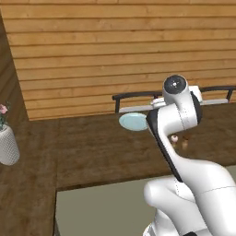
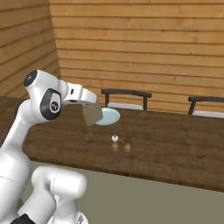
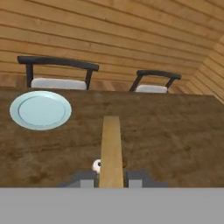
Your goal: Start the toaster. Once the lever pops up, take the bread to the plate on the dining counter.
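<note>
The bread [image 3: 111,151] is sitting clamped edge-on in the gripper [image 3: 111,177], hanging over the dining counter [image 2: 175,140] just beside the plate [image 3: 40,110]. Two small shakers [image 2: 121,141] are standing nearby; two chairs [image 3: 59,74] are waiting on the far side. No writing is showing.

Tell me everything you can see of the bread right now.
The bread is a thin, flat tan slice, seen edge-on in the hand view, clamped between the fingertips of the gripper. In the right base view it hangs as a tan square, held above the dining counter, just short of the plate, not touching either.
</note>
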Motion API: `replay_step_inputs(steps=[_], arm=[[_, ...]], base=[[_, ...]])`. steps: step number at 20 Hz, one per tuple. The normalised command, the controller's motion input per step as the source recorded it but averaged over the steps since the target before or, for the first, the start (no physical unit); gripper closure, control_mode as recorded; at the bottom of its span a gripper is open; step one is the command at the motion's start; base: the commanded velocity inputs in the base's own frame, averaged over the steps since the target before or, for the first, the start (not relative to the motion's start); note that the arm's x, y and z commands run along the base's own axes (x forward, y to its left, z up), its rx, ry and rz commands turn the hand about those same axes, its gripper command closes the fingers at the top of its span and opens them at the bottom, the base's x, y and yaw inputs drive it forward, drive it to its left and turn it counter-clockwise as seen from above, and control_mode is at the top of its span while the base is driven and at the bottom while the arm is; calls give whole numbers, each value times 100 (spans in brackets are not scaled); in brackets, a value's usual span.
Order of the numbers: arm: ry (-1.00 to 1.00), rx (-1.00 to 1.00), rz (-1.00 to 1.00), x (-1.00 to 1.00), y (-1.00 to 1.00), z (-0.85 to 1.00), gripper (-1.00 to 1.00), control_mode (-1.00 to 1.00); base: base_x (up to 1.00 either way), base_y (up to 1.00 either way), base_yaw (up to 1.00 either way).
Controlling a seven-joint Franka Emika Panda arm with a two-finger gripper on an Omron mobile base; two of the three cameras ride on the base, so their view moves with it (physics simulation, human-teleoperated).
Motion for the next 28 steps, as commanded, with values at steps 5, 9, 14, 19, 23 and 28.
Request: replay_step_inputs(steps=[5, 9, 14, 19, 23, 28], arm=[[-3, 0, -1, 9, 4, -3, 100, -100], [-9, -1, -7, 45, 17, -12, 100, -100], [0, 0, -9, 63, 6, -17, 100, -100], [0, 0, -5, 84, 5, -12, 100, -100], [2, 0, -2, 89, 13, -18, 100, -100], [10, 0, -2, 86, 15, -38, 100, -100]], base=[[49, 23, -5], [0, 0, 0], [0, 0, 0], [0, 0, 0], [0, 0, 0], [0, 0, 0]])
